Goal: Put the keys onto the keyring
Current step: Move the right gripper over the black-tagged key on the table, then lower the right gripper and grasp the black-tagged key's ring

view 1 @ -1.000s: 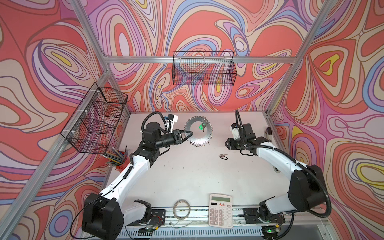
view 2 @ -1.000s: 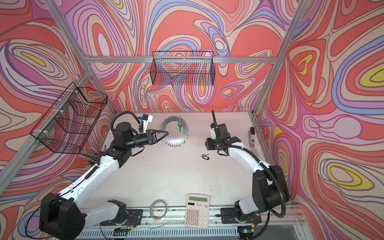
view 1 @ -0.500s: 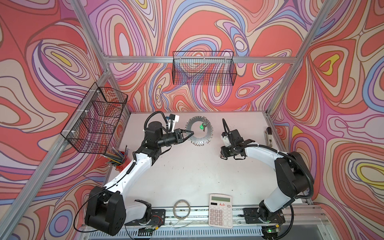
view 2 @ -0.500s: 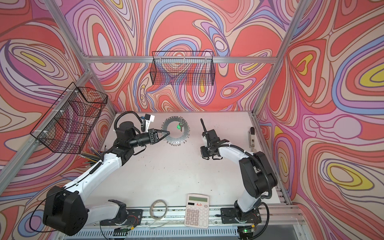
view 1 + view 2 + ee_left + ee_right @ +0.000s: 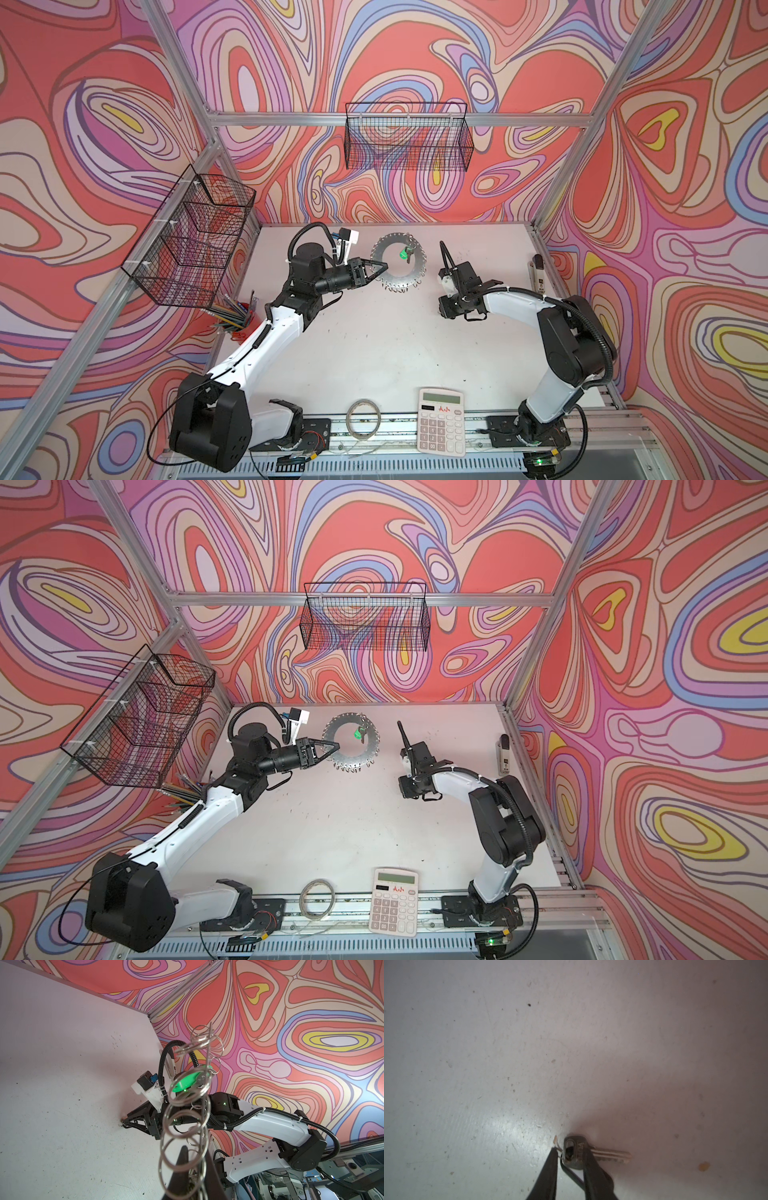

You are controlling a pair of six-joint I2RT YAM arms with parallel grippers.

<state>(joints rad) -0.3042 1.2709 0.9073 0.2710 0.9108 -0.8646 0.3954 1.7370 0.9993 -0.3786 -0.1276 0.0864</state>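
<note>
Right wrist view: the right end effector (image 5: 571, 1152) straddles the black key (image 5: 610, 1155) on the worktop (image 5: 488, 1043) — clamped or not, I cannot tell. The green key (image 5: 404, 252) already hangs on the keyring (image 5: 401, 280), which the left end effector (image 5: 383, 266) pinches at far centre — one key left.

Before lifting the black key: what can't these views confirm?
Black key: hidden beneath the right arm in both top views.
Right pincer: whether it clamps that key, unclear in wrist view.
Green key: which keyring loop holds it; too small in top views, overlapped by loops in left wrist view.
</note>
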